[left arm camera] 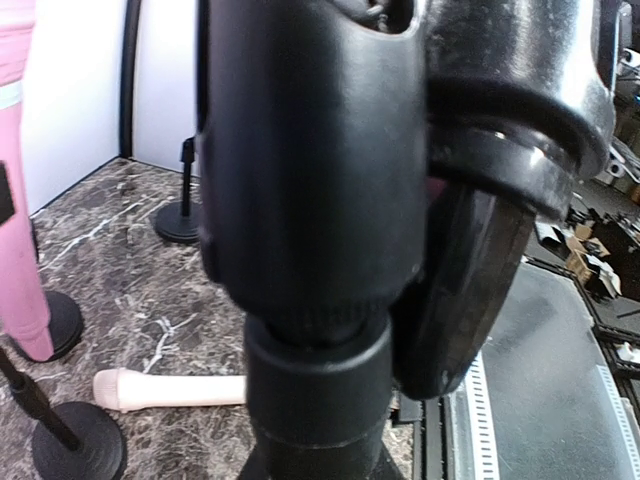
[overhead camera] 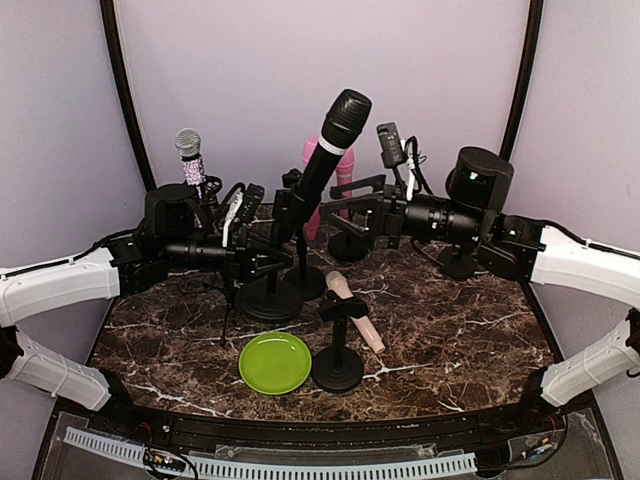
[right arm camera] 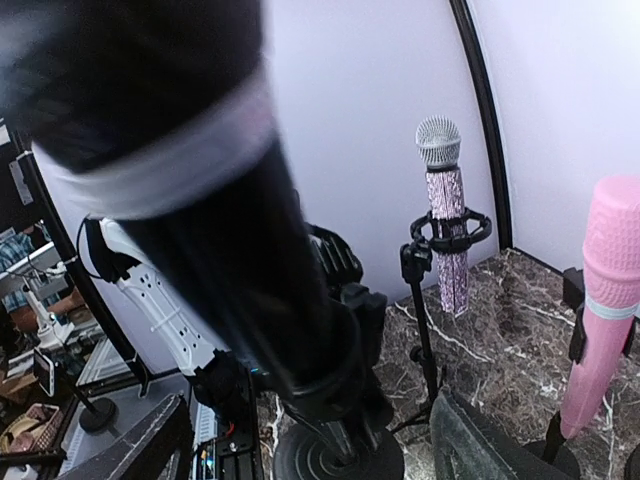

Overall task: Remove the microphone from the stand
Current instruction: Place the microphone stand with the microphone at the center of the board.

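A black microphone (overhead camera: 330,150) with a white band leans tilted in the clip of a black stand (overhead camera: 300,262) at the table's centre. My left gripper (overhead camera: 268,258) is low on that stand; in the left wrist view the stand (left arm camera: 310,250) fills the frame and one dark finger (left arm camera: 470,290) presses against it, the other finger hidden. My right gripper (overhead camera: 338,207) is open with its fingers on either side of the microphone body, apart from it. In the right wrist view the microphone (right arm camera: 200,220) runs between the two spread fingers (right arm camera: 485,440).
A glitter microphone (overhead camera: 190,160) stands on a stand at back left and a pink one (overhead camera: 340,165) behind the centre. A beige microphone (overhead camera: 352,310) rests on the table behind a short front stand (overhead camera: 338,368). A green plate (overhead camera: 275,362) lies beside it.
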### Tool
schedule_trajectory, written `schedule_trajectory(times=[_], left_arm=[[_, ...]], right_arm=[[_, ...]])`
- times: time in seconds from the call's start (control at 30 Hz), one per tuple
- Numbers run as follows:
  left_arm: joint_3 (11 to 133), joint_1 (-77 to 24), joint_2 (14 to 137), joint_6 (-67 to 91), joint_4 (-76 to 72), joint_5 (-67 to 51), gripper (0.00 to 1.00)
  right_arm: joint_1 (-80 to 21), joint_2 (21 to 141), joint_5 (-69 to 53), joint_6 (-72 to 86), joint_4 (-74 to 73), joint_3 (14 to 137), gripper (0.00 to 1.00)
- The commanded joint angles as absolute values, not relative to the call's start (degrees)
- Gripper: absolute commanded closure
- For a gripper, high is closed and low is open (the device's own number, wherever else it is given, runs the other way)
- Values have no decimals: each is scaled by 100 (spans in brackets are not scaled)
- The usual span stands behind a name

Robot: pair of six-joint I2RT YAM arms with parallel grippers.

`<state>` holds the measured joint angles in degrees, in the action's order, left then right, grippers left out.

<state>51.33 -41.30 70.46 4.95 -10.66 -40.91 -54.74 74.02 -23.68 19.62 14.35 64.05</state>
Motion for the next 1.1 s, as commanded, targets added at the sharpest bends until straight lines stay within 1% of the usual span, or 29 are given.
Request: schedule_trajectory(times=[0.0,0.13,0.27,0.43,0.57,0.8,0.9,0.97,1.07], left_arm=[[5181,-4120,6707,528,-1769,-3646,100],[5160,-4120,6669,499,-1787,-3618,100],[5148,-4122,6667,443,-1807,-3781,100],[5154,-4120,6684,424,-1809,-3845,100],[5179,-4120,6693,354,-1722,-3803,100],[5258,-4120,6774,166,-1501,-3656,100],[5272,-4118,6784,92,-1451,-3582,100],[5295,-4122,6796,42,-1409,-3514,100],[5425,-4122,6834,-308,-1260,-3343,100]], right_arm=[[-5565,6949,-1875,1696,1941,6283,13],[-5580,6776,-1414,1577,2056,6215,8],[-5579,6885,-1024,1536,1986,6405,5],[-5581,7104,-1308,1498,2240,6698,4],[-5579,7265,-1355,1439,2352,6985,5],[-5587,7573,-1395,1348,2387,7525,17],[-5590,7678,-1312,1345,2412,7669,26],[-5587,7734,-1235,1331,2385,7742,36],[-5580,7797,-1177,1273,2325,7839,47]])
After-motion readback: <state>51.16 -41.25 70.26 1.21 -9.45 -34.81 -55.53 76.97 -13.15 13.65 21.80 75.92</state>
